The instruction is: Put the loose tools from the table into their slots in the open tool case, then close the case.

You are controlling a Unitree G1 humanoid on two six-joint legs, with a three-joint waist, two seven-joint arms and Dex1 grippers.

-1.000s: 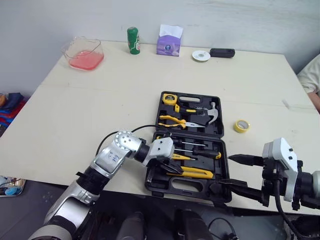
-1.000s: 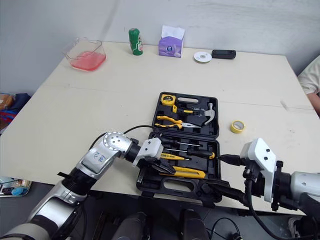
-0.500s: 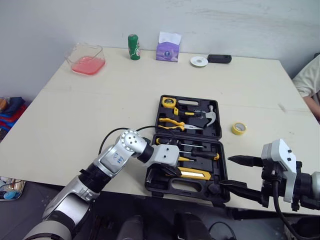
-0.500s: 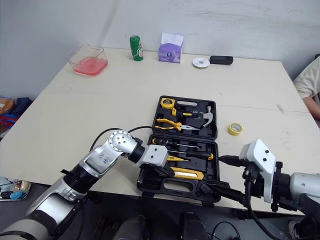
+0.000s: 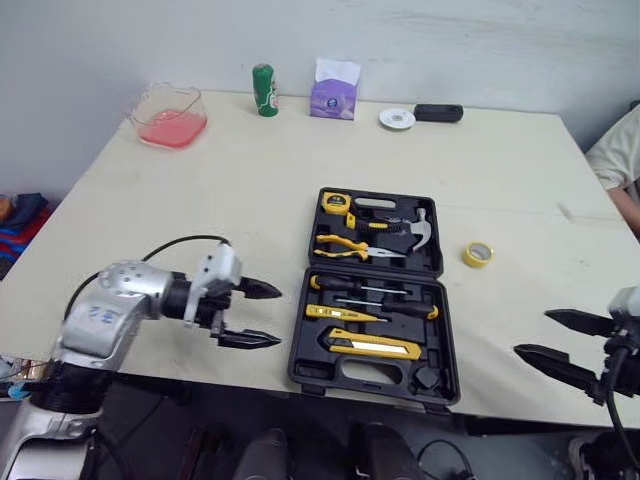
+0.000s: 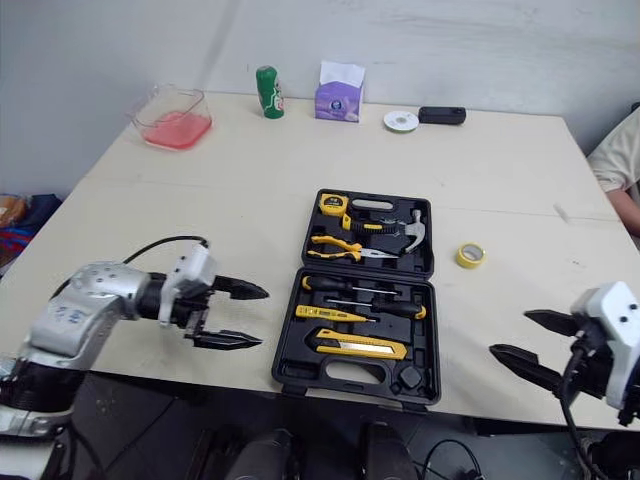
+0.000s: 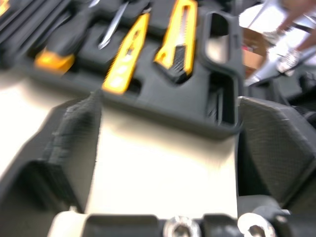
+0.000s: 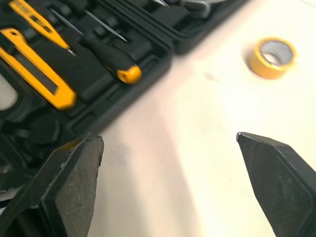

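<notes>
Table [image 5: 200,200]: pale, matte, rectangular; sits against a plain grey-white wall [image 5: 450,40].

Tool case [image 5: 300,370]: black; lies open and flat near the front edge of the table, lid half toward the wall.
- Lid half: holds tape measure [image 5: 338,200], pliers [image 5: 345,245] and hammer [image 5: 415,225].
- Front half: holds screwdrivers [image 5: 400,308] and yellow utility knife [image 5: 370,345].

Yellow tape roll [image 5: 482,252]: lies loose on the table, just beside the right side of the lid half, apart from it.

Left gripper [image 5: 278,315]: hovers over the table just left of the case; fingers spread apart, grasps nothing.

Right gripper [image 5: 531,333]: hovers at the front right of the table, right of the case; fingers spread apart, grasps nothing.

Far edge of the table, from left to right: pink-filled clear container [image 5: 168,112], green can [image 5: 263,90], purple tissue pack [image 5: 335,88], white disc [image 5: 397,118], small black object [image 5: 438,113].

Right border: a person's sleeve [image 5: 620,165].
</notes>
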